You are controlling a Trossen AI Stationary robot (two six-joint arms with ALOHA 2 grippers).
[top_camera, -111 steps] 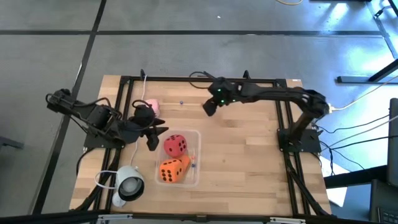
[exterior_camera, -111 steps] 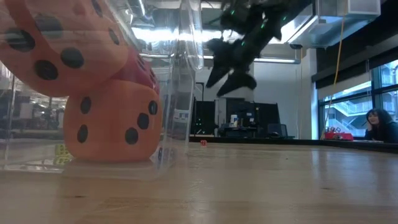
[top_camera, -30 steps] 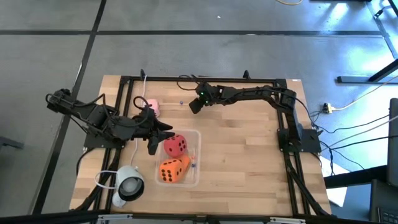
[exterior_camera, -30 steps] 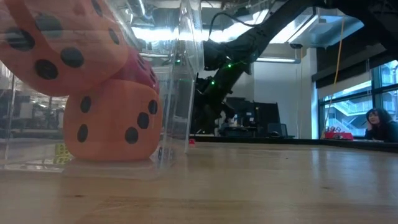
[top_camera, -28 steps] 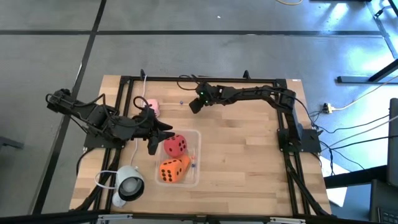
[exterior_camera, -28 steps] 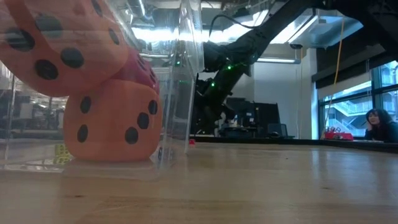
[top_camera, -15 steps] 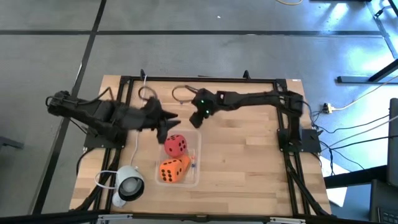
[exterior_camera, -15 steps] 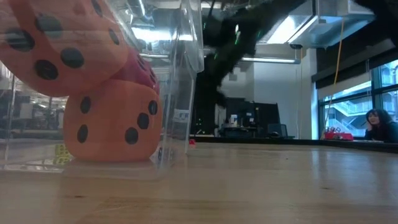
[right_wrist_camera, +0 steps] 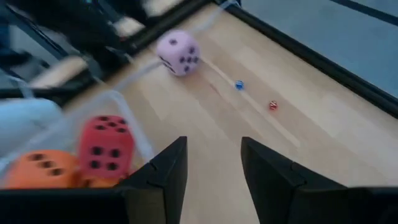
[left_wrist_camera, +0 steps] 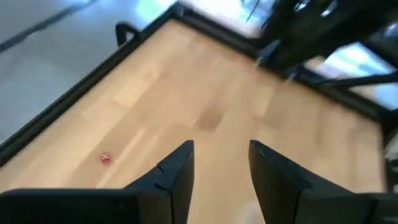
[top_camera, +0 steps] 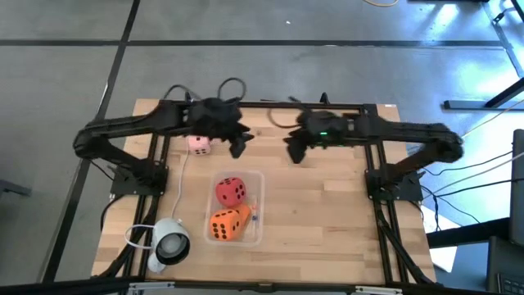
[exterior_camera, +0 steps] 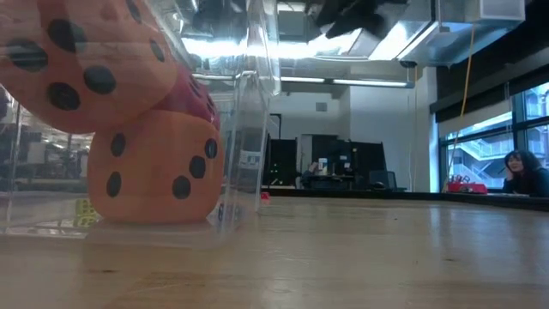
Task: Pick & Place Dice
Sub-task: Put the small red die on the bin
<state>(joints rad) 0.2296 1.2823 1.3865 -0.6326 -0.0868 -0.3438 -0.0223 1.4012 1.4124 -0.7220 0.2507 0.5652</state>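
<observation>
A clear plastic box (top_camera: 255, 221) near the table's middle holds a red die (top_camera: 231, 191) and two orange dice (top_camera: 228, 224), one (exterior_camera: 77, 60) leaning on the other (exterior_camera: 154, 167). A pale pink die (top_camera: 199, 145) rests on the wood at the far left; it also shows in the right wrist view (right_wrist_camera: 178, 52). My left gripper (top_camera: 238, 146) hangs open and empty to the right of the pink die, above the table (left_wrist_camera: 221, 149). My right gripper (top_camera: 295, 152) is open and empty, raised over the table's far middle (right_wrist_camera: 214, 146).
A white round device (top_camera: 168, 242) with a cable stands at the near left. A tiny red die (right_wrist_camera: 272, 106) and a tiny blue one (right_wrist_camera: 239, 84) lie on the wood near the far edge. A black frame (top_camera: 270, 105) borders the table. A person (exterior_camera: 519, 172) sits far behind.
My left gripper has swung from beside the box's left side toward the far edge and rightward, past the pink die. My right gripper has risen and gone toward the table's right edge. The tiny red die has moved left; the big dice have stayed in place.
</observation>
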